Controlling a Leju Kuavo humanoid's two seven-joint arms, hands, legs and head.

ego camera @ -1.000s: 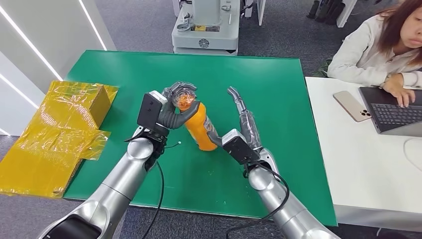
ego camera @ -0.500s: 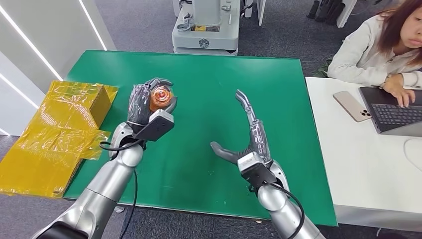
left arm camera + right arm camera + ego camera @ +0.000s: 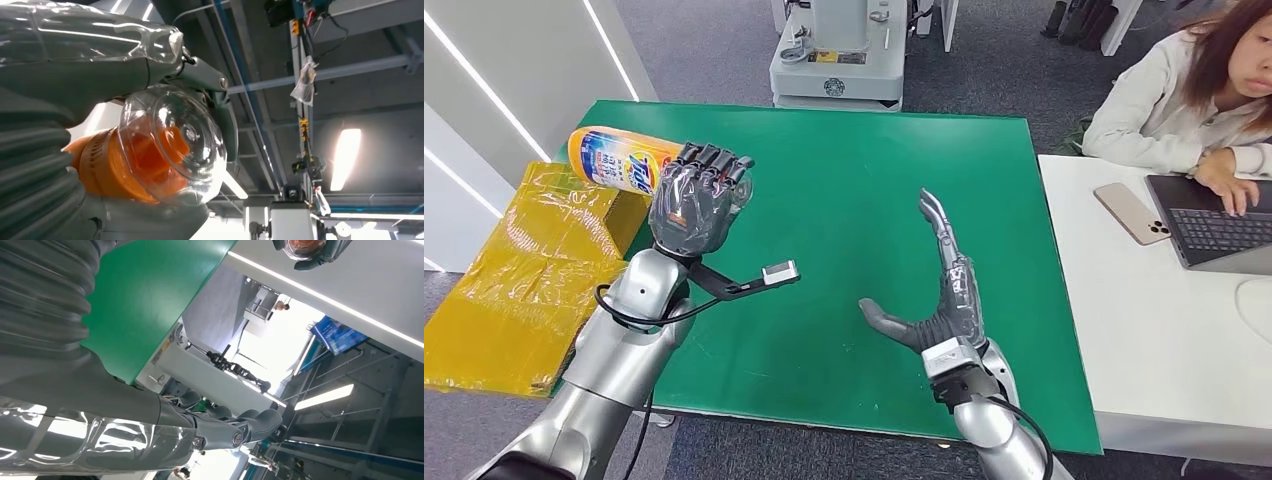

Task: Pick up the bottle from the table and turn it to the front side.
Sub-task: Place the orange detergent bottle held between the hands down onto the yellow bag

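**Bottle lifted and rolled label-up in the left hand**

Since half a second ago the left hand has swung outward and rolled over, so the bottle, which then showed its cap end to the head camera, now lies roughly level above the left edge of the green surface, its printed label facing up toward the head view. The fingers are clenched round the bottle's neck end; the orange body sticks out past the hand toward the yellow wrapped box, clear of the surface. In the left wrist view the clear cap and orange shoulder sit between the thumb and the darker fingers, which fits a grasp near the top so that the label stays uncovered.

Meanwhile the right hand has drawn slightly back toward the robot and hovers over the surface with fingers released and spread, holding nothing. It stands well apart from the bottle, likely kept out of the way of the turn.

Judging by the readable label, the turn to the front side looks nearly or fully done.

A person sits at the white desk with a laptop and a phone.
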